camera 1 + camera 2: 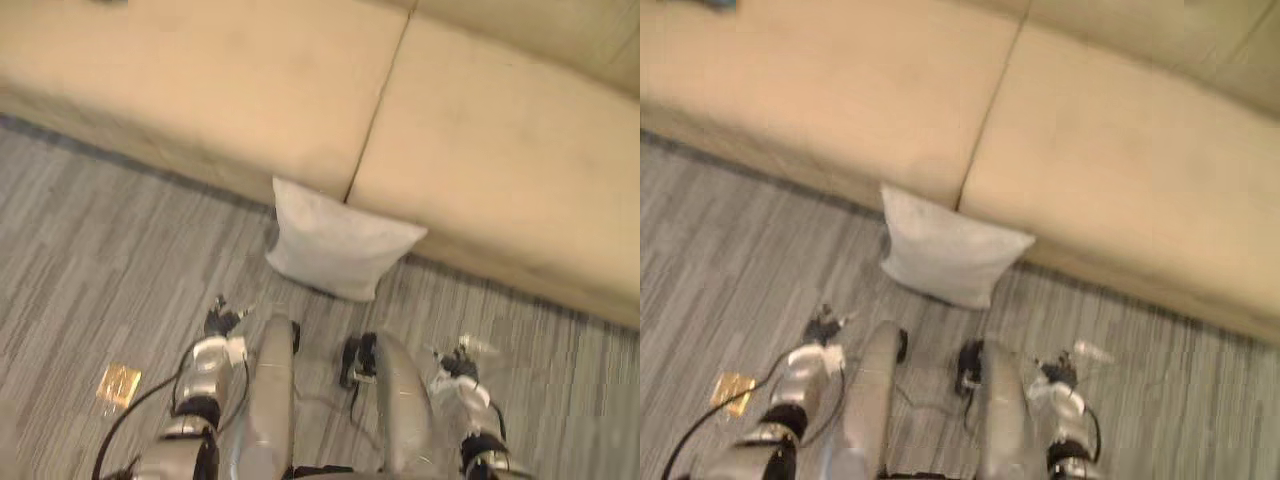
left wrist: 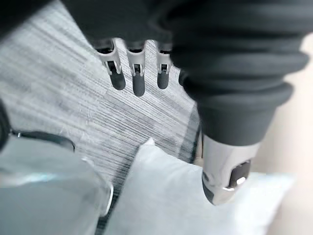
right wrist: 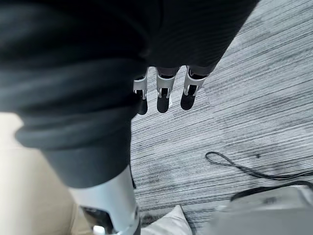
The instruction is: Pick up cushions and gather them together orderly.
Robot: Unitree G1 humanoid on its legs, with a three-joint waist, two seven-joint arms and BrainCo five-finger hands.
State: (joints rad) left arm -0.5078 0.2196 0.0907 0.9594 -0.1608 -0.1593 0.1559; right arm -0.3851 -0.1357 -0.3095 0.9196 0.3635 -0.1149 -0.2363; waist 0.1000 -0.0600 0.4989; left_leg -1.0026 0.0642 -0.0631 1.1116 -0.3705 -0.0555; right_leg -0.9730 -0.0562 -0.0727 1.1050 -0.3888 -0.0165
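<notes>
A white cushion [image 1: 340, 243] leans on the floor against the front of the beige sofa [image 1: 200, 90], right below the seam between two seat pads. It also shows in the left wrist view as a white cushion [image 2: 181, 200]. My left hand [image 1: 222, 322] hangs low to the cushion's left, apart from it, fingers [image 2: 138, 78] straight and holding nothing. My right hand [image 1: 458, 366] hangs to the cushion's lower right, also apart, with straight empty fingers [image 3: 164, 97].
Grey striped carpet [image 1: 90, 260] covers the floor in front of the sofa. A small yellowish tag [image 1: 118, 385] lies on the carpet at the lower left.
</notes>
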